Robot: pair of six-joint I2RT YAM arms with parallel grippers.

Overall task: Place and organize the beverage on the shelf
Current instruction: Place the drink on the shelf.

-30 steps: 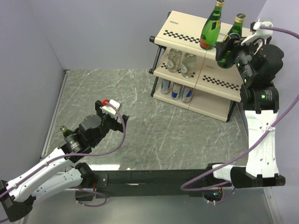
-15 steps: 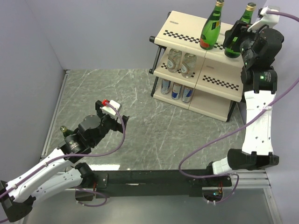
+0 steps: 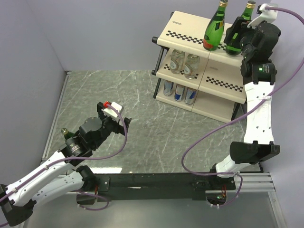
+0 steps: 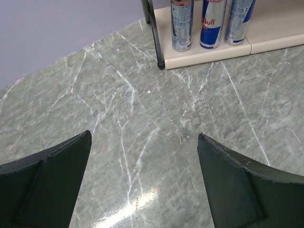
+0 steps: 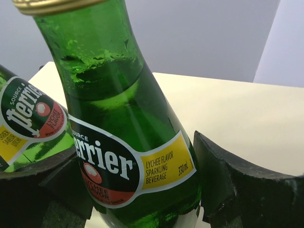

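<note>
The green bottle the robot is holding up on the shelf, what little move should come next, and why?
Probably slide the green bottle a little left along the top board, closer to the other one. The right jaws clasp it beside another green bottle, and its base shows at the top board, so it needn't go lower.

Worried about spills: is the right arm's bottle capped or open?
Capped: a gold cap tops the bottle, seen in the wrist view.
</note>
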